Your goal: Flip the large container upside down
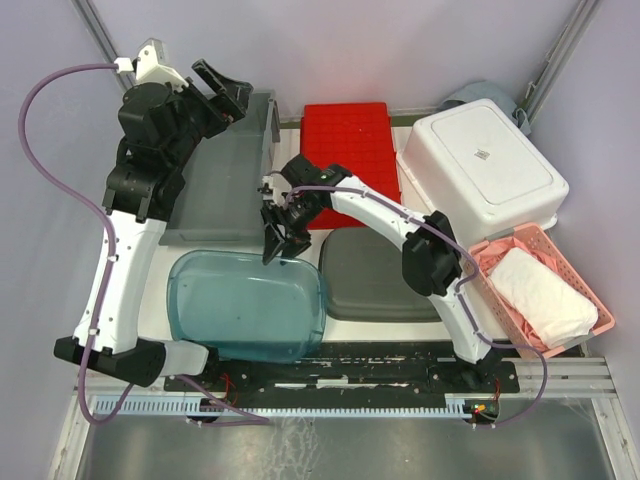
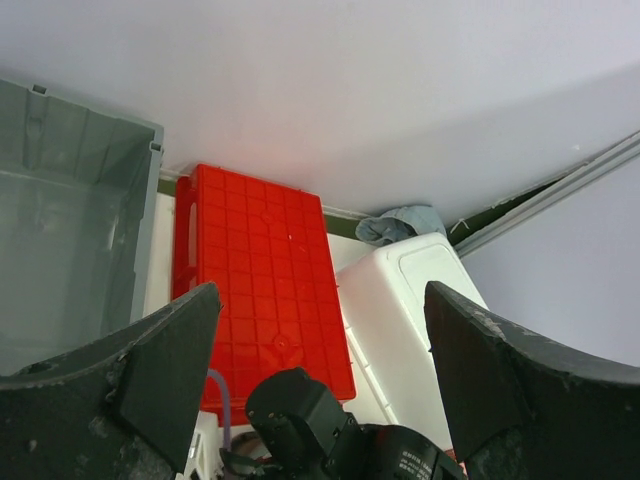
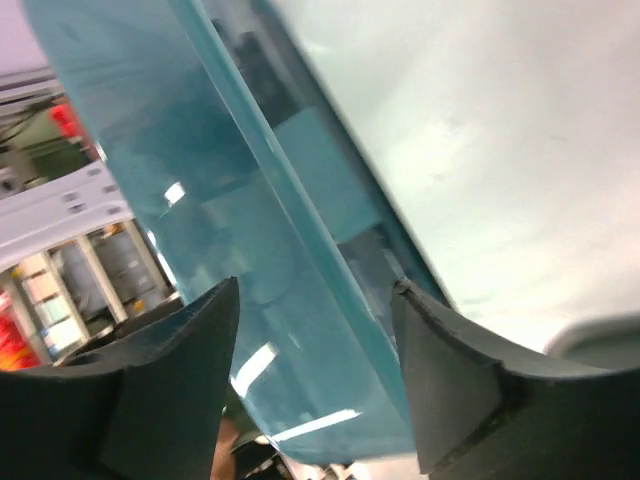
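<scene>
The large container (image 1: 245,305) is a see-through teal tub at the near left of the table, its broad smooth face toward the top camera. My right gripper (image 1: 272,250) hangs over its far edge. In the right wrist view that gripper (image 3: 315,290) is open, and the tub's teal wall and rim (image 3: 300,230) run slantwise between the fingers, with a gap on each side. My left gripper (image 1: 232,88) is raised at the far left, away from the tub. It is open (image 2: 320,290) with nothing between its fingers.
A grey bin (image 1: 225,180) stands at the far left below the left gripper. A red crate (image 1: 350,145) and a white tub (image 1: 485,170) lie bottom up at the back. A dark grey tub (image 1: 375,275) sits beside the teal one. A pink basket (image 1: 585,290) holds white cloth at the right.
</scene>
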